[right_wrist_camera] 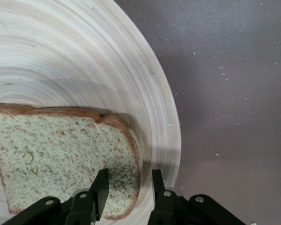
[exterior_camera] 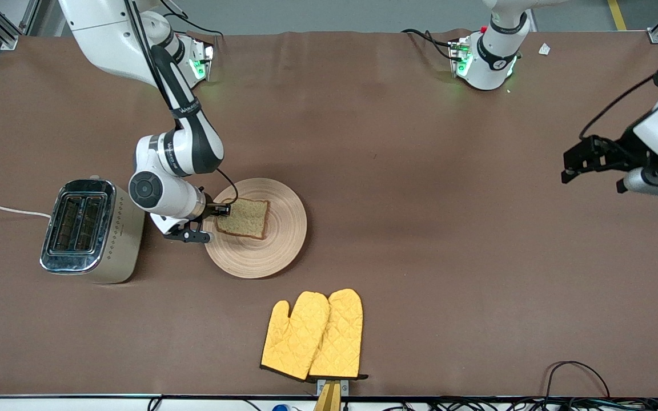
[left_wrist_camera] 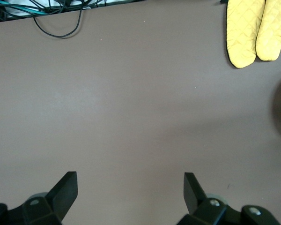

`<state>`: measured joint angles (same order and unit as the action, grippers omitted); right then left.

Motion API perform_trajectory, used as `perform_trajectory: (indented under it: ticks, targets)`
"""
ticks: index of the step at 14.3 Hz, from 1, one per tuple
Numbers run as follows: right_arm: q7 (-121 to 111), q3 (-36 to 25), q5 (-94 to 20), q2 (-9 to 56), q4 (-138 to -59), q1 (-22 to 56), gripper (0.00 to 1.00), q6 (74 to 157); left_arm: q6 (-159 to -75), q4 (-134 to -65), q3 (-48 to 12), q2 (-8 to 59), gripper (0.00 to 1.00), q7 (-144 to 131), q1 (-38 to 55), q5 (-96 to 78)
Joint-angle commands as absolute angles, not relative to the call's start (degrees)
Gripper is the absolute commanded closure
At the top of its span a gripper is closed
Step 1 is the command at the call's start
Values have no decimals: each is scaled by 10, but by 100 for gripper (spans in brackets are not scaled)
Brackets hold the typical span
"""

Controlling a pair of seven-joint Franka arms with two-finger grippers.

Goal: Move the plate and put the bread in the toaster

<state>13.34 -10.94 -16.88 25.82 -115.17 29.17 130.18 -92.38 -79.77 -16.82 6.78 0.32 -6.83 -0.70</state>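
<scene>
The bread (exterior_camera: 243, 218) lies flat on the wooden plate (exterior_camera: 272, 251), on the side toward the toaster (exterior_camera: 86, 228). My right gripper (exterior_camera: 219, 214) is low at the plate's edge nearest the toaster. In the right wrist view my right gripper (right_wrist_camera: 129, 187) is open a little. One finger is over the bread (right_wrist_camera: 61, 154) and the other is over the bare plate (right_wrist_camera: 84, 61), with the crust edge between them. My left gripper (exterior_camera: 572, 165) is open and empty in the air over bare table at the left arm's end. It also shows in the left wrist view (left_wrist_camera: 130, 187).
A pair of yellow oven mitts (exterior_camera: 315, 334) lies near the table's front edge, nearer to the front camera than the plate. They also show in the left wrist view (left_wrist_camera: 253, 28). The toaster's white cord (exterior_camera: 3, 209) runs off the right arm's end of the table.
</scene>
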Motion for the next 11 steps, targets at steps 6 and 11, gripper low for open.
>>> perform_trajectory:
  ticks: [6, 11]
  targets:
    - [144, -112, -162, 273, -1155, 304, 100, 1332, -967, -950, -162, -57, 0, -16, -80, -21]
    - [164, -144, -42, 258, -974, 308, 100, 1090, -958, -949, -71, -57, 0, -18, 10, -15]
